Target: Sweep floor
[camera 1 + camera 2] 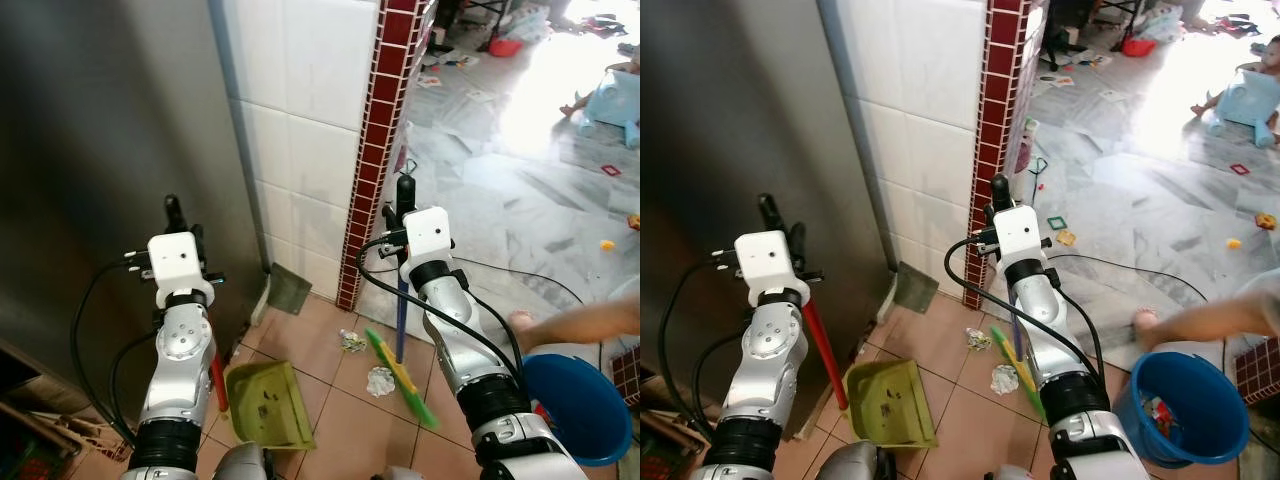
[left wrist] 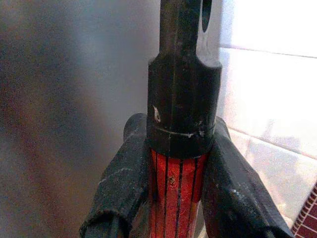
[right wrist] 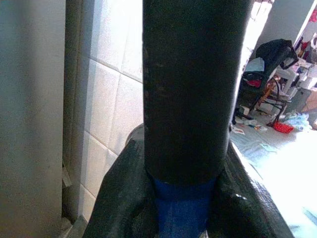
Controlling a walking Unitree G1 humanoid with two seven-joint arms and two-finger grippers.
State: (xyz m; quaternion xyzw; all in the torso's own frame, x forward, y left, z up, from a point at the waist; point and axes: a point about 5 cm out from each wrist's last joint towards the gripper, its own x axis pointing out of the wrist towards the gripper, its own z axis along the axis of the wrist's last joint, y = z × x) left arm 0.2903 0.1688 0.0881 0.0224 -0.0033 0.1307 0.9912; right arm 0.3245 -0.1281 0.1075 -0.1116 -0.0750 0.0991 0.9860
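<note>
A grey metal panel [image 1: 110, 150] and white tiled wall [image 1: 300, 110] with a red-tiled edge [image 1: 375, 150] close off the far left; marble floor [image 1: 500, 170] opens far right. A blue plastic bucket [image 1: 1185, 405] stands near right. The left gripper [image 2: 173, 188] clamps the green dustpan's [image 1: 268, 403] red handle [image 1: 823, 340]. The right gripper [image 3: 183, 198] clamps the green broom's [image 1: 405, 380] blue handle [image 1: 401, 320], beside crumpled paper scraps [image 1: 381, 380] on terracotta tiles [image 1: 340, 420].

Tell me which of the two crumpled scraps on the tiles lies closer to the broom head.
The lower scrap, right beside the green broom head; the other scrap lies further off, toward the red-tiled pillar.
</note>
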